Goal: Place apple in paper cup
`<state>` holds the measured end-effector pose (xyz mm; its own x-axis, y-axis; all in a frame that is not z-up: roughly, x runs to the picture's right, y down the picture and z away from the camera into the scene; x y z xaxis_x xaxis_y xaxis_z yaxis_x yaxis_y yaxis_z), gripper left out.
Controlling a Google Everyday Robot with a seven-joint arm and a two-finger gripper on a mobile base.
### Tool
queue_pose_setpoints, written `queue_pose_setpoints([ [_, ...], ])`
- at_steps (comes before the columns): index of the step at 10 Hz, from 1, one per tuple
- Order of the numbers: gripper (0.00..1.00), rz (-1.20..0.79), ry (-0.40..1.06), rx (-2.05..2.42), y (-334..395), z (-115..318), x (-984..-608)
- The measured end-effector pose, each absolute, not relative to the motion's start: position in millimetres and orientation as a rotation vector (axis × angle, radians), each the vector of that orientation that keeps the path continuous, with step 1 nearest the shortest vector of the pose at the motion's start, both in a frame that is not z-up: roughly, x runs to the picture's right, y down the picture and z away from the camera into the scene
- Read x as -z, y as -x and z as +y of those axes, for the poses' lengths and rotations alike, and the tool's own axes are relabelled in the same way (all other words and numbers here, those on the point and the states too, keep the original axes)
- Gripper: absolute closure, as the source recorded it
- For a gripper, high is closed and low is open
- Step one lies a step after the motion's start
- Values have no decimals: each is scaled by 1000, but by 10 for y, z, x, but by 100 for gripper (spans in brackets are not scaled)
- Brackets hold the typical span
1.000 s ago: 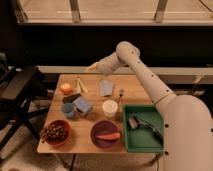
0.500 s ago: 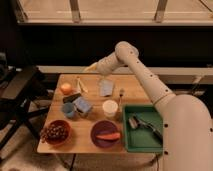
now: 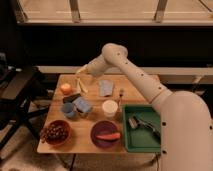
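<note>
The gripper [image 3: 81, 70] hangs over the table [image 3: 137, 90]; it is part open and holds nothing. The apple [image 3: 65, 88] lies near, below-left of it, the paper cup [image 3: 109, 107] farther below-right. Centre over the apple before descending.

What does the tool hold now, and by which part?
Nothing, it seems: the tool hangs over the far edge of the wooden table, apart from the small round orange-red apple.

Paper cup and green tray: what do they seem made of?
The paper cup looks like matte white paper, no gloss. The green tray is probably plastic: even colour, moulded rim. The pincer hovers over the table's far edge, behind the apple.
</note>
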<state>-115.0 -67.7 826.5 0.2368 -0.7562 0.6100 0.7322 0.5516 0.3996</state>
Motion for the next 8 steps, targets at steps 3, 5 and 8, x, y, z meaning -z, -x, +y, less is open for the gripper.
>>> queue_pose_setpoints([
  [3, 35, -756, -67, 1115, 1269, -641, -8413],
  [5, 35, -745, -66, 1122, 1279, -649, -8622],
  [8, 35, -799, -27, 1083, 1283, -677, -8818],
])
